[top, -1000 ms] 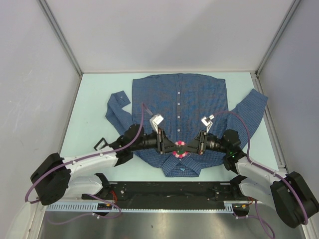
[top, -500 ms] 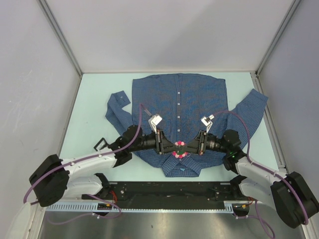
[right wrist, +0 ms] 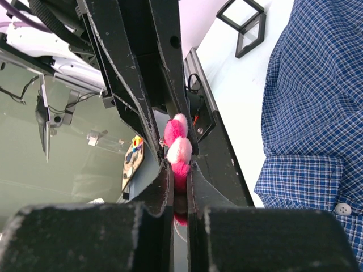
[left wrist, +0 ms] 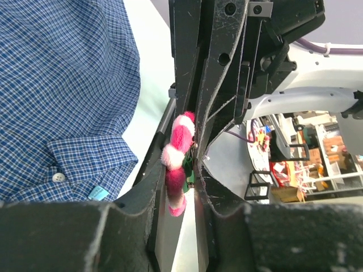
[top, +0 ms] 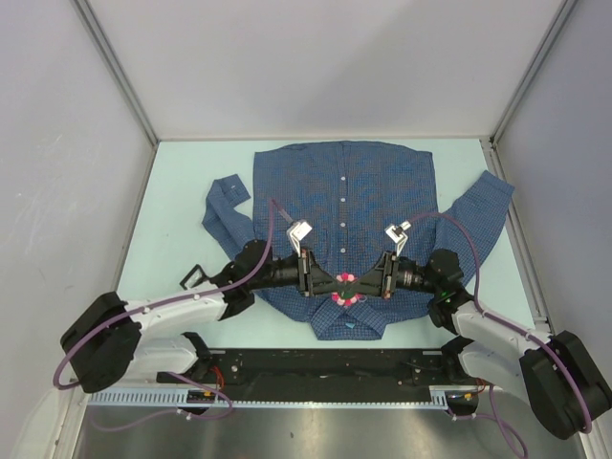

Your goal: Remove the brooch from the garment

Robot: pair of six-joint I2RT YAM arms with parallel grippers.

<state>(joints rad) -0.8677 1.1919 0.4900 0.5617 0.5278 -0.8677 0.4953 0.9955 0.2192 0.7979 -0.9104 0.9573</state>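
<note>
The brooch (top: 346,286), pink and white petals, is held between both grippers just above the collar end of the blue checked shirt (top: 344,191). My left gripper (top: 333,283) comes from the left and my right gripper (top: 368,282) from the right, tip to tip. In the left wrist view my left gripper (left wrist: 180,187) has its jaws close round the brooch (left wrist: 176,164), the shirt collar (left wrist: 62,153) off to the side. In the right wrist view my right gripper (right wrist: 178,170) pinches the brooch (right wrist: 177,148) tightly. No fabric shows between the jaws.
The shirt lies flat on the pale table (top: 182,191), sleeves spread to both sides. A small black bracket (top: 194,276) stands just behind the left arm. A black rail (top: 316,363) runs along the near edge. Grey walls close in the sides and back.
Almost nothing differs. Both grippers stay together at the brooch; the left arm's base link has shifted slightly.
</note>
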